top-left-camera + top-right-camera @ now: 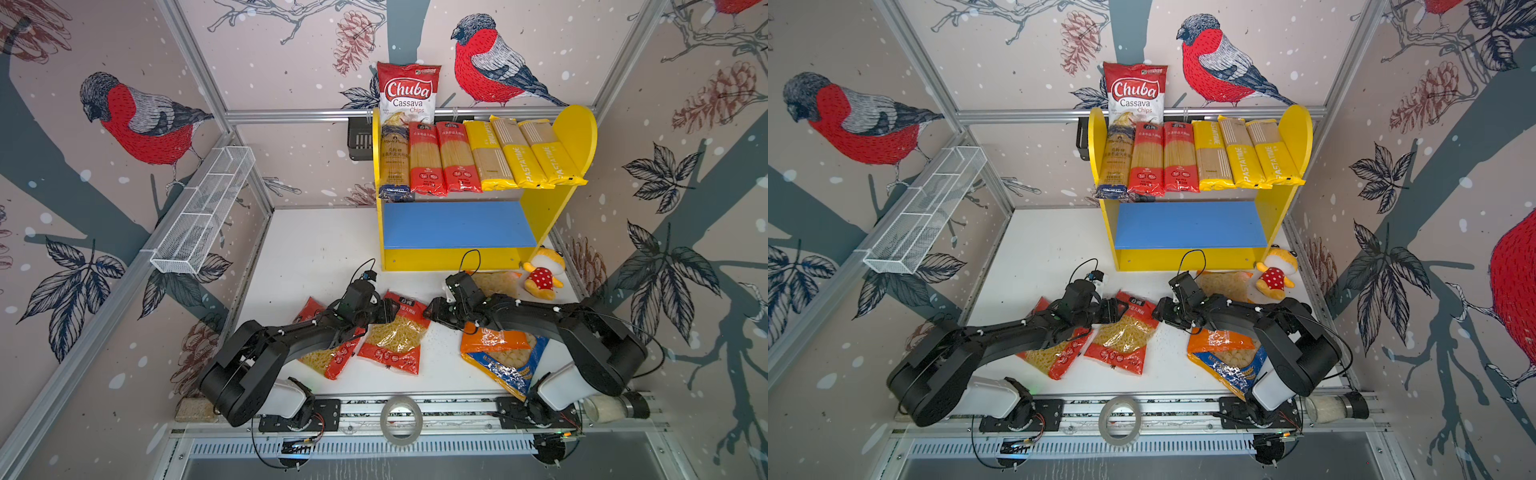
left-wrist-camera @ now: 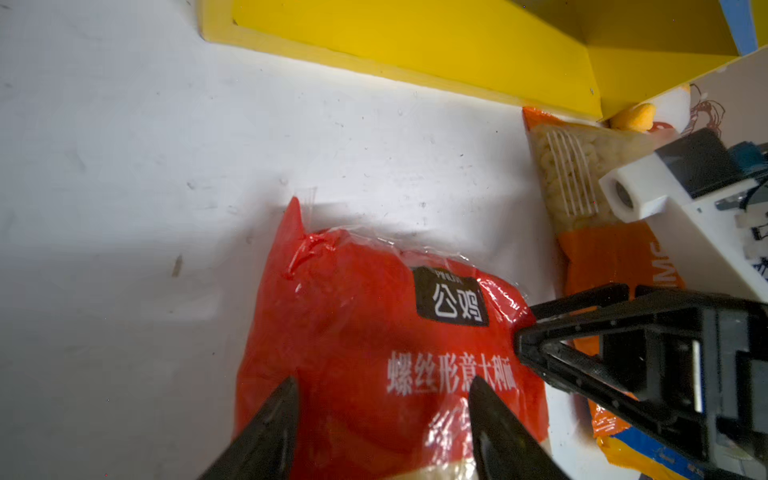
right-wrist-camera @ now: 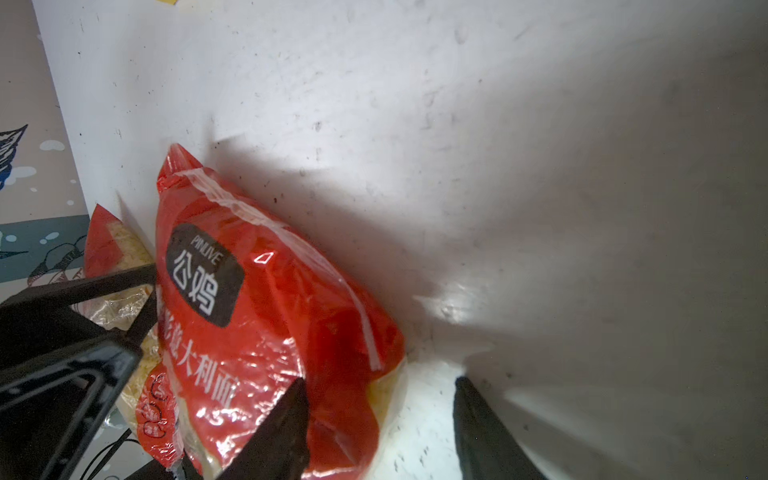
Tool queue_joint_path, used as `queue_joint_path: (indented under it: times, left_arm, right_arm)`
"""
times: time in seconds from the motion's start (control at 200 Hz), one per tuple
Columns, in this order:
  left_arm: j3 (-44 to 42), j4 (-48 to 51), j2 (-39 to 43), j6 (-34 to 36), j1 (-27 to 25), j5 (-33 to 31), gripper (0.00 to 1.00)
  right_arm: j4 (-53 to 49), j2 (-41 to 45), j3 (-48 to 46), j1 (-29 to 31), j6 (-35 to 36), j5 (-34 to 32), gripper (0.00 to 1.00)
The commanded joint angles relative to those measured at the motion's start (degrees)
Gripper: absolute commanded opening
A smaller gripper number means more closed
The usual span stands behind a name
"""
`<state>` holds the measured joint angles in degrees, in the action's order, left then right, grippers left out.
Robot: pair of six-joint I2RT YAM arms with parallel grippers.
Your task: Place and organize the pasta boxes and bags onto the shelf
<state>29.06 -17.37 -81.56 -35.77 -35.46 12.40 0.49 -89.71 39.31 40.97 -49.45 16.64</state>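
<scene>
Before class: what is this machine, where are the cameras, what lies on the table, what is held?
Two black robot arms, each with a two-fingered gripper. Two pictures look down from overhead; two come from wrist cameras. On the white table lie plastic pasta bags: two red bags, an orange bag, a blue-yellow bag, plus a plush toy. Long spaghetti packs fill the top of the yellow wooden shelf. The left gripper and right gripper stand open at one red bag; nothing is held.

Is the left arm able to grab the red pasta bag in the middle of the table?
Probably yes. The left gripper hangs right over the red pasta bag, jaws apart, with nothing in between. The right gripper is close by the bag's edge, so they might bump.
</scene>
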Motion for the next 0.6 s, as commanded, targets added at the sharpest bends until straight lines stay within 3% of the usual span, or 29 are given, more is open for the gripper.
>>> queue_joint_path:
  times: [0.0,0.3,0.485,0.595]
  left_arm:
    - [-0.2,-2.7,-1.5,-1.5,0.0,3.9,0.64]
    - [0.4,-2.8,-0.9,-1.3,0.0,4.5,0.64]
    - [0.5,-2.1,1.3,-0.8,0.5,4.3,0.64]
    - [0.2,-1.4,1.9,-0.8,1.5,4.0,0.64]
  right_arm:
    - [1.7,-0.9,0.2,0.2,-0.1,0.9,0.52]
    - [1.8,-2.4,3.9,-0.9,2.0,0.0,0.17]
    - [-1.7,-2.0,8.3,-1.9,5.7,-2.7,0.1]
    - [-2.8,-2.4,8.8,-2.6,6.6,-3.6,0.16]
